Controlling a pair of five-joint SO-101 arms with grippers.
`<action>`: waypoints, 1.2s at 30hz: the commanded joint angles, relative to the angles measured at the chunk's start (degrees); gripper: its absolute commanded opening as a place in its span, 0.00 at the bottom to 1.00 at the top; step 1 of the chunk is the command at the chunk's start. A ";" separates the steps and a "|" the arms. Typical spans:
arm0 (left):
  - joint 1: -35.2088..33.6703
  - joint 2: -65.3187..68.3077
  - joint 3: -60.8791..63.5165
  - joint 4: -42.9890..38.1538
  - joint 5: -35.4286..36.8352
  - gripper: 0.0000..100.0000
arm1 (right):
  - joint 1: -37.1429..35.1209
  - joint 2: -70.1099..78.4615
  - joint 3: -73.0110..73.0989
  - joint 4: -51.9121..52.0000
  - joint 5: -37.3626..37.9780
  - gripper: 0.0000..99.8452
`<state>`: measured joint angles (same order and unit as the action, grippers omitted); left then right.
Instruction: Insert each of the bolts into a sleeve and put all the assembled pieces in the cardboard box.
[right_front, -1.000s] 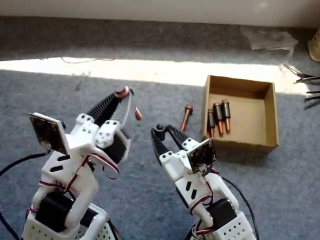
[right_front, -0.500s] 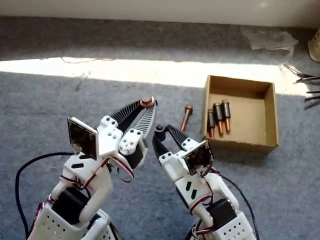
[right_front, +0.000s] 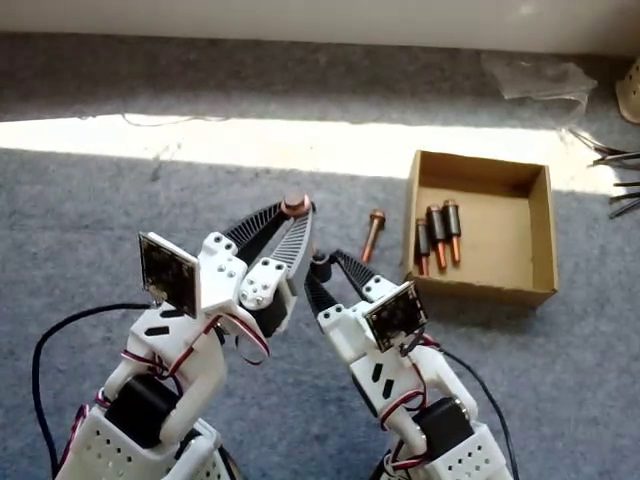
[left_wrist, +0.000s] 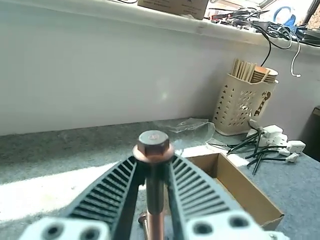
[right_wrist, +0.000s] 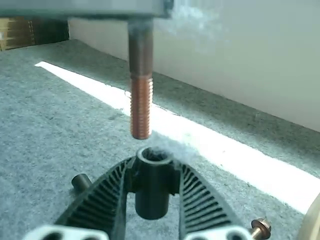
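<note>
Bolt (right_wrist: 141, 90), clamped upright in your left gripper (right_front: 292, 212), hangs threads-down just above the sleeve (right_wrist: 151, 187) pinched in your right gripper (right_front: 321, 266), left of the cardboard box (right_front: 478, 290): insertion step, so centre the tip over the bore, then lower straight.

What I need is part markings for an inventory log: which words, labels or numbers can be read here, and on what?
None can be read.
Print on the carton on the ledge, left wrist view: too blurred to read.
No markings seen on the cardboard box, the bolt or the sleeve.
</note>
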<state>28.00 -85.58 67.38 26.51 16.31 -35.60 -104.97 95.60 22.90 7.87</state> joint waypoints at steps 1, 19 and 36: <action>1.01 -0.40 -0.31 -1.67 -1.32 0.02 | 0.48 -0.13 6.29 -1.01 0.62 0.00; 3.65 -0.40 3.74 -7.82 -1.32 0.02 | 0.48 -0.13 6.29 -1.01 0.62 0.00; 3.91 -0.31 4.44 -7.74 -1.67 0.02 | 0.48 -0.13 6.29 -1.01 0.62 0.00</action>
<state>31.16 -85.58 71.60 20.35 16.22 -35.60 -104.97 95.60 22.90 7.87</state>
